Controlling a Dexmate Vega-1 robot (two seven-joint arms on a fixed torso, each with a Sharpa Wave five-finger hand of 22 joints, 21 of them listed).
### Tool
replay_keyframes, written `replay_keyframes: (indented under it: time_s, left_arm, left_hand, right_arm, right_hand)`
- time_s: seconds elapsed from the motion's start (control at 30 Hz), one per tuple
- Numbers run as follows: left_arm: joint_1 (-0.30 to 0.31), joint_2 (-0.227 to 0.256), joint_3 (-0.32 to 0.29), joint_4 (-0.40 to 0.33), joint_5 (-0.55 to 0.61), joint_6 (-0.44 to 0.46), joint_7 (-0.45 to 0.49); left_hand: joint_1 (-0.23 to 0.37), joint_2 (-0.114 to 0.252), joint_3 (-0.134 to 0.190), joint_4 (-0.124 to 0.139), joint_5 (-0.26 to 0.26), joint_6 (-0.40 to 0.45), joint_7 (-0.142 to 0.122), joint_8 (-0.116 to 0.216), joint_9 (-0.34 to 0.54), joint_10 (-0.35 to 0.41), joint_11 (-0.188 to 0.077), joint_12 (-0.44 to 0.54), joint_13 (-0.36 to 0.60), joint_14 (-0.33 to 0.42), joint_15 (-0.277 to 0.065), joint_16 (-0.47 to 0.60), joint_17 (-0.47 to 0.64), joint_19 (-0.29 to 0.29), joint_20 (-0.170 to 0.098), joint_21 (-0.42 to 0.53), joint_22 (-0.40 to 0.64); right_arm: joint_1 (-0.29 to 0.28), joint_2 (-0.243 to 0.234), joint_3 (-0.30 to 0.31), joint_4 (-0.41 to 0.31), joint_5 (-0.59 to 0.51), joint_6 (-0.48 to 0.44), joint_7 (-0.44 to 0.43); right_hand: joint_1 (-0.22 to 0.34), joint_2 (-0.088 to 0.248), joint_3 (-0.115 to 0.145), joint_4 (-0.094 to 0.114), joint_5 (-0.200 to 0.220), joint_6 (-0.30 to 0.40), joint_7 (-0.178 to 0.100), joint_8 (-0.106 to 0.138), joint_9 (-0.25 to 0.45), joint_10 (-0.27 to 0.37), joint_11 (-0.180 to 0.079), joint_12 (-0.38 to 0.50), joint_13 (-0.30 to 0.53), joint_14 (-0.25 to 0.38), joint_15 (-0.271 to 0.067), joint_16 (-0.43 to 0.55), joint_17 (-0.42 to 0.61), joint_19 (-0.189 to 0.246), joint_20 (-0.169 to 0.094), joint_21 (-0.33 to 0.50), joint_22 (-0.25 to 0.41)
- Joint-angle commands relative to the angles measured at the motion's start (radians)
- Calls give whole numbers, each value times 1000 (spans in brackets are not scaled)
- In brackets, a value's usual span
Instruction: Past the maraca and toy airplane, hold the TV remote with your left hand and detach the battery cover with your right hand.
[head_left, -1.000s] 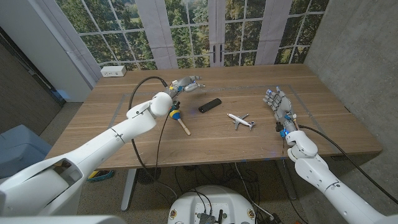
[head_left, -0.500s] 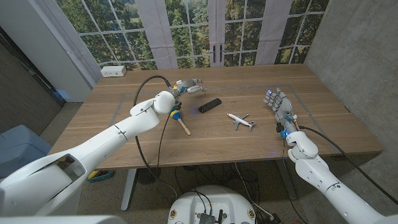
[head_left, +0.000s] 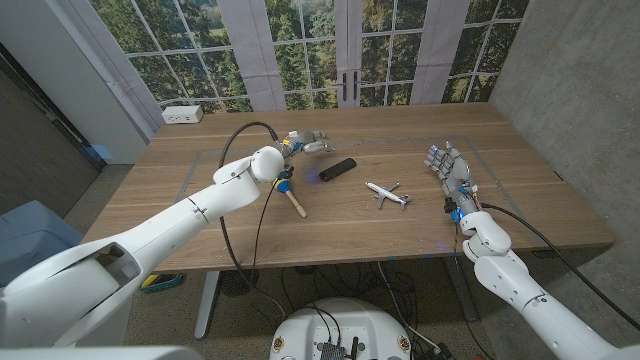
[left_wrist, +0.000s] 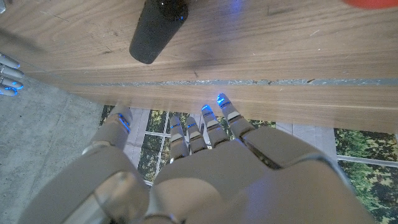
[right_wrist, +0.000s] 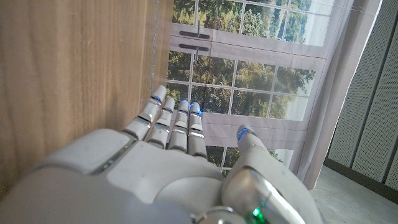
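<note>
1. TV remote (head_left: 338, 169): a slim black bar lying flat on the wooden table (head_left: 520, 190), on the far side of the toy airplane (head_left: 386, 193) and of the maraca (head_left: 289, 194).
2. Surface and room: a plank tabletop with a faint taped outline; beyond the remote's far side stand tall windows with pale curtains (head_left: 248, 50) and trees outside. A white power strip (head_left: 182, 114) sits at the table's far corner, well apart from the remote. A grey wall rises beside the right arm.
3. Axis of the remote: its long axis runs diagonally across the table, one end toward the windows and the right arm's side, the other toward the maraca. In the left wrist view the remote (left_wrist: 158, 28) shows a rounded black end facing the fingers (left_wrist: 227, 109).
4. Left hand (head_left: 305, 142): hovers just beside the remote, on its window-ward side toward the power strip, fingers spread and reaching toward it, holding nothing. No fingertip touches the remote.
5. Right hand (head_left: 447, 166): stands well apart from the remote, past the toy airplane, fingers extended and close together, gripping nothing. In the right wrist view the hand (right_wrist: 180, 162) shows straight fingers beside the table's surface.
6. Maraca: handle pointing away from the remote, its coloured head nearest the left arm.
</note>
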Motion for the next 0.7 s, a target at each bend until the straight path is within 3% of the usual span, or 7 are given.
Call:
replay_keyframes:
  time_s: [0.03,0.7]
  left_arm:
    - [-28,-3,42,-7,33,56,-40]
    - [-86,-7,127,-38,142,177,-123]
  left_hand:
    - [20,-4,-7,0,-2,6,33,-1,2,15,12,1,4,9,-43,-5,5,5,4,-7,2]
    - [76,-38,-18,-5,-2,64,38,21,4,77,10,12,6,45,-57,2,6,25,5,-17,3]
  right_arm:
    - [-5,6,3,4,5,8,2]
    - [0,12,4,23,10,28,22]
  right_hand:
    - [-5,7,3,-5,-1,10,0,3,4,9,3,7,2,7,2,6,5,12,1,-5,3]
    - [-10,8,3,-9,-1,13,0,3,4,18,4,11,6,11,6,11,7,17,0,-14,3]
